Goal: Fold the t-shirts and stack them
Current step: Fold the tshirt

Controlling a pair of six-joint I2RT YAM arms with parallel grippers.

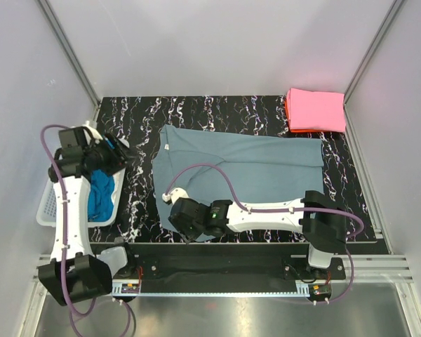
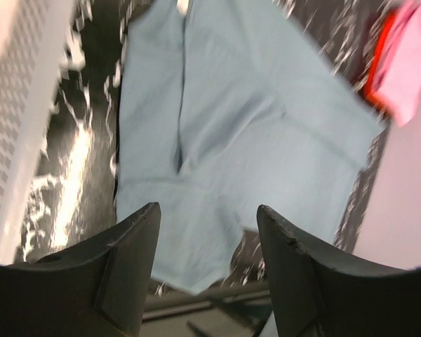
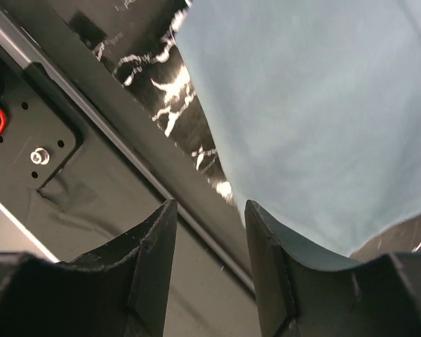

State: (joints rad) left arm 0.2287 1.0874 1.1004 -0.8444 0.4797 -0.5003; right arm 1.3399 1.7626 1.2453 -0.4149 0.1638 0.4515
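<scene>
A dusty grey-blue t-shirt [image 1: 238, 168] lies spread flat on the black marbled table; it also shows in the left wrist view [image 2: 231, 126] and the right wrist view [image 3: 316, 105]. A folded pink t-shirt [image 1: 316, 109] lies on an orange-red one [image 1: 288, 112] at the back right corner. Bright blue shirts [image 1: 102, 193] lie bunched in the white mesh basket [image 1: 48, 210] at the left. My left gripper [image 1: 126, 156] is open and empty, raised beside the basket, left of the grey-blue shirt. My right gripper [image 1: 184, 232] is open and empty, over the shirt's front left corner at the table's front edge.
The table's front edge and a dark metal rail [image 3: 112, 133] run just under my right gripper. Grey walls enclose the table at the back and both sides. The basket wall [image 2: 21, 105] stands at the table's left edge. The pink stack [image 2: 414, 63] shows at the far right.
</scene>
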